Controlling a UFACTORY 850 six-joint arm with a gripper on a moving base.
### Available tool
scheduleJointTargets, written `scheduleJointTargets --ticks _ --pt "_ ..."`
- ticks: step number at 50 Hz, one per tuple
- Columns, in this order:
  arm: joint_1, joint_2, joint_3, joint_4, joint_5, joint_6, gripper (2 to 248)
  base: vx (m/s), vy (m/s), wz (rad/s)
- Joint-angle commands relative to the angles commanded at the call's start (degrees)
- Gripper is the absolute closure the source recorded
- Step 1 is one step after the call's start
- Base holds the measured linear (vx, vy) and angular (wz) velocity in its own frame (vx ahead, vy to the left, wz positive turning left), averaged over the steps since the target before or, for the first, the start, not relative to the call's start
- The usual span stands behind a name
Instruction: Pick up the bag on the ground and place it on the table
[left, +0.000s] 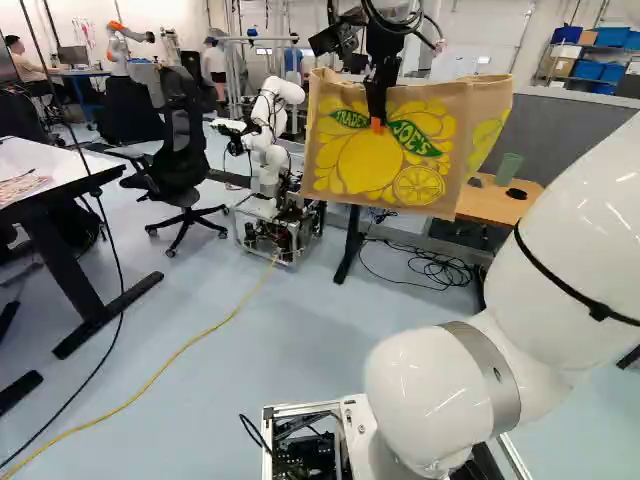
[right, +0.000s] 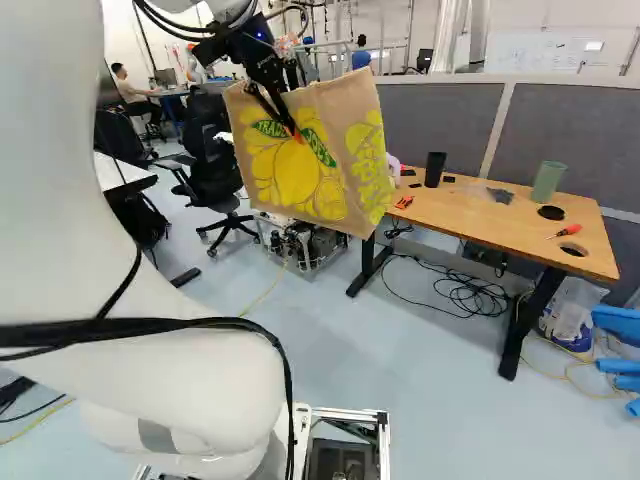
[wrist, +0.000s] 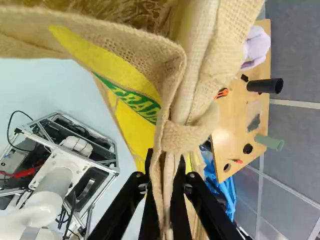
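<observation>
I'm working w/ one arm only, and the wooden table (right: 455, 211) is lying to the R of the gripper (wrist: 165, 156) in the R base view, so I'm reckoning on a sideways carry that way, poss. w/ a bit of lift so the bag's bottom is clearing the edge. The bag (right: 295, 175) is hanging directly below the gripper, off the floor, mouth up, slightly tilted, its wide printed face turning approx. toward the base cams. Both fingers are pinching a fold of its rim betw. them. I can't tell if its far side is touching the table.
</observation>
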Motion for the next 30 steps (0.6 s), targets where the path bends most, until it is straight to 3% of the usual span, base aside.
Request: scheduleJointTargets --ticks 17,30 --pt "0.0 0.0 0.0 0.0 0.0 0.0 228 -0.001 -0.018 -0.101" --pt "0.0 0.0 0.0 0.0 0.0 0.0 228 0.006 -0.087 -0.417"
